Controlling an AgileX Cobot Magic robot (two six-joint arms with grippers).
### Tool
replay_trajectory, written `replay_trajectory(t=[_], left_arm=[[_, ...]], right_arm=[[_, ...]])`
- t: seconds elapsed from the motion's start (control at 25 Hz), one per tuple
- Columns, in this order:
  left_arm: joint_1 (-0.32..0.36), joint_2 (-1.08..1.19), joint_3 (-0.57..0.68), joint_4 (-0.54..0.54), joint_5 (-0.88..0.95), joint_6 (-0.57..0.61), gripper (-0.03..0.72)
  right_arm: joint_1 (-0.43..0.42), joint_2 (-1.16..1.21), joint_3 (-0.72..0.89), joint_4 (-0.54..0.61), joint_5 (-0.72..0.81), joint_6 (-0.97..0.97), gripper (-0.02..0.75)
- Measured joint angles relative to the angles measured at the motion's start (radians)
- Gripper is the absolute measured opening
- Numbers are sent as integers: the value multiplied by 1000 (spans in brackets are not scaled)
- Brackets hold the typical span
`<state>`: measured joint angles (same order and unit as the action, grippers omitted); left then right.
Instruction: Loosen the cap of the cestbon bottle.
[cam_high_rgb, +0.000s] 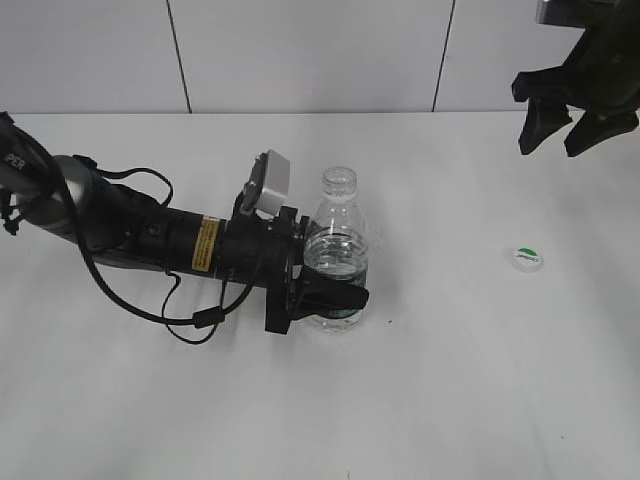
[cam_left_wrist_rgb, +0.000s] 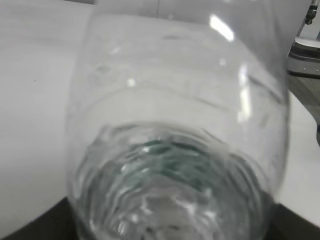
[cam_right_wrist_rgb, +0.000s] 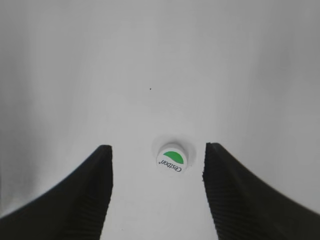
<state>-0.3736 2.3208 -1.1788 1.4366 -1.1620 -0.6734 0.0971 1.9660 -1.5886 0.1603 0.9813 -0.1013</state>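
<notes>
The white worktop (cam_high_rgb: 450, 400) is smooth, matte and bare apart from two things. The bottle (cam_high_rgb: 337, 245) stands upright near its middle, thin clear plastic with ribbed shoulders, part filled with water and banded dark green low down. By my reckoning it is light, springy and a little slick, so it would dent under a hard squeeze; the ribbed lower body is the sensible place to hold it. The left end effector (cam_high_rgb: 330, 300), reaching in from nine o'clock, is clamped around that lower body. The bottle's threaded neck is open. The right end effector (cam_high_rgb: 560, 125) hangs high at one o'clock, jaws apart and empty. The cap (cam_high_rgb: 526, 258) lies loose at three o'clock of the bottle, well apart: small, rigid, white, green-marked, best pinched across its rim.
</notes>
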Motion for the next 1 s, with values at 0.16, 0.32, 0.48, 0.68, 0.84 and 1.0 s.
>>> replay_trajectory(t=[0.16, 0.32, 0.48, 0.68, 0.84, 1.0], left_arm=[[0, 0, 0, 0, -2, -36, 430], [0, 0, 0, -9, -29, -55, 494], [0, 0, 0, -9, -41, -56, 525], [0, 0, 0, -9, -41, -68, 529], [0, -12, 0, -7, -41, -97, 531], [0, -43, 0, 16, -43, -126, 532]], right_arm=[[0, 0, 0, 0, 1, 4, 442], [0, 0, 0, 0, 1, 5, 442], [0, 0, 0, 0, 1, 5, 442], [0, 0, 0, 0, 1, 5, 442], [0, 0, 0, 0, 1, 5, 442], [0, 0, 0, 0, 1, 5, 442]])
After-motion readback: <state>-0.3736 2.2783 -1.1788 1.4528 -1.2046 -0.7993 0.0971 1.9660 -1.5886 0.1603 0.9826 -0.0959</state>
